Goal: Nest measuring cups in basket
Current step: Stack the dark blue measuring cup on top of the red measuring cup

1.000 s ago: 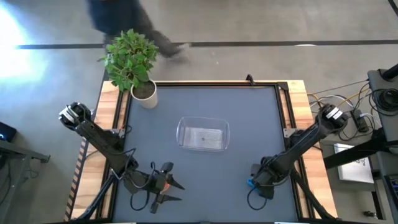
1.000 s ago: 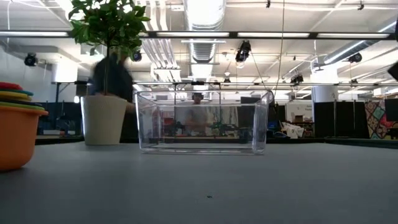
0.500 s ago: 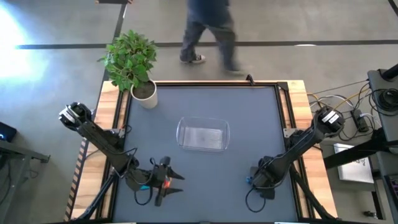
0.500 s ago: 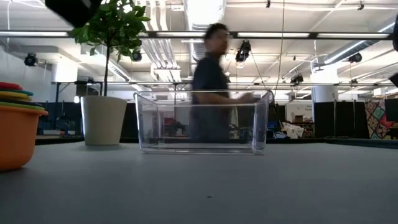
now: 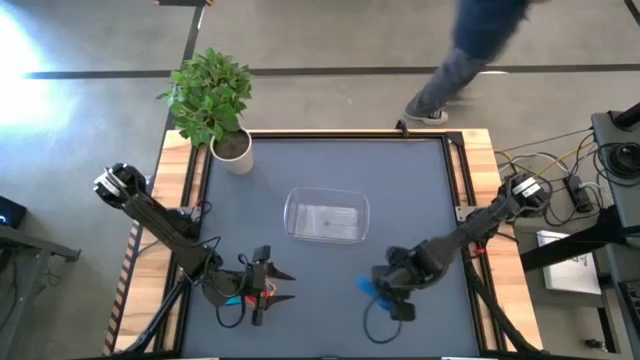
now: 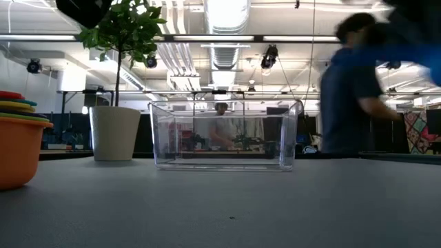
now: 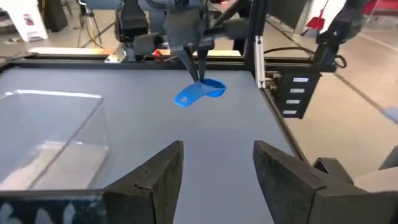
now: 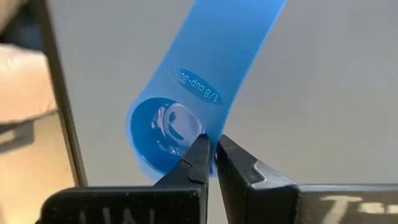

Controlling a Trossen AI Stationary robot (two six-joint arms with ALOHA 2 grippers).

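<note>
A blue measuring cup (image 7: 199, 93) hangs over the table's near middle with my right gripper (image 7: 198, 73) shut on it; from above the cup (image 5: 367, 287) shows just left of that gripper (image 5: 380, 288). The clear basket (image 5: 325, 217) stands on its flat bottom at the table's centre. A stack of measuring cups (image 6: 17, 138), orange at the bottom, sits at the left of the low view. My left gripper (image 7: 217, 149) is open near the near-left edge, level, facing the blue cup, nothing between its fingers. My right gripper pinches the wall of the blue cup's bowl (image 8: 211, 127), where the handle joins it, with one finger (image 8: 193, 168) on the inside and one outside. The fingers slant down from above. The cup hangs clear of the table, tilted, its handle (image 8: 239, 43) pointing away from the gripper.
A white plant pot (image 5: 233, 150) with a leafy plant stands at the far left corner. A person (image 5: 470, 50) walks past beyond the far edge. Bare dark table lies between the basket and both grippers.
My right gripper has risen and gone toward the table's left with the blue cup, which now hangs clear of the table. The person behind the table has walked from left to right.
</note>
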